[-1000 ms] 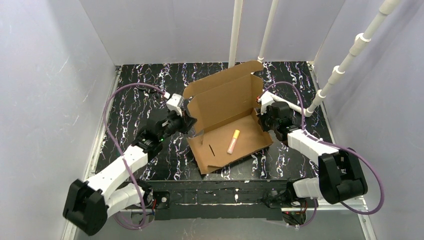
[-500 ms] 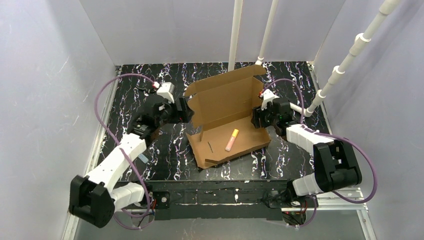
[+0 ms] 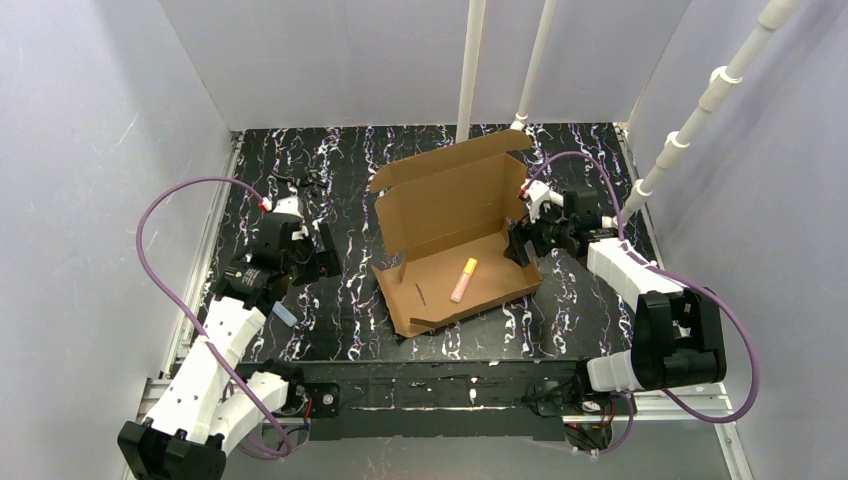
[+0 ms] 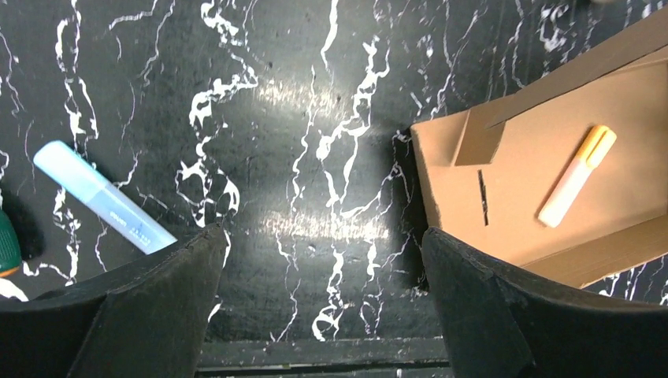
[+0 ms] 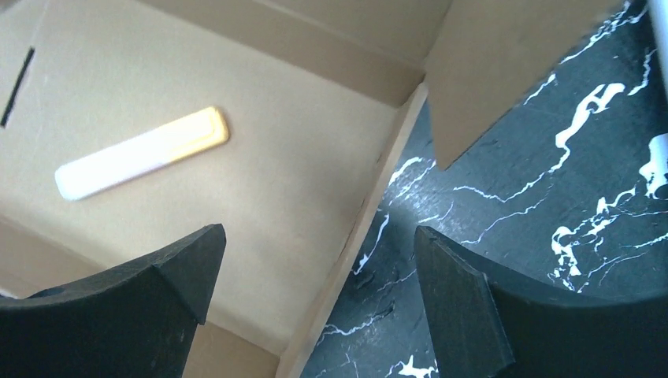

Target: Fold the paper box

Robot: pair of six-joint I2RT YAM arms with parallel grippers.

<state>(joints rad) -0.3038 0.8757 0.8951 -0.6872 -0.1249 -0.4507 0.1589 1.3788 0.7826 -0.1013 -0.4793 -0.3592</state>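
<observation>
Pale grey walls [image 3: 330, 60] enclose a black white-veined table [image 3: 340, 330], white pipes [image 3: 471, 60] behind.

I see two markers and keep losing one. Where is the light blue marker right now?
In the top view the light blue marker lies on the table left of the paper box, beside the left arm.

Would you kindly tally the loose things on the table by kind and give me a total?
Boxes: 1, the box
Markers: 2, the yellow marker inside it and the blue marker beside it
Total: 3
Not counted: a green bit at the left wrist view's edge, which is too cropped to identify.
</observation>
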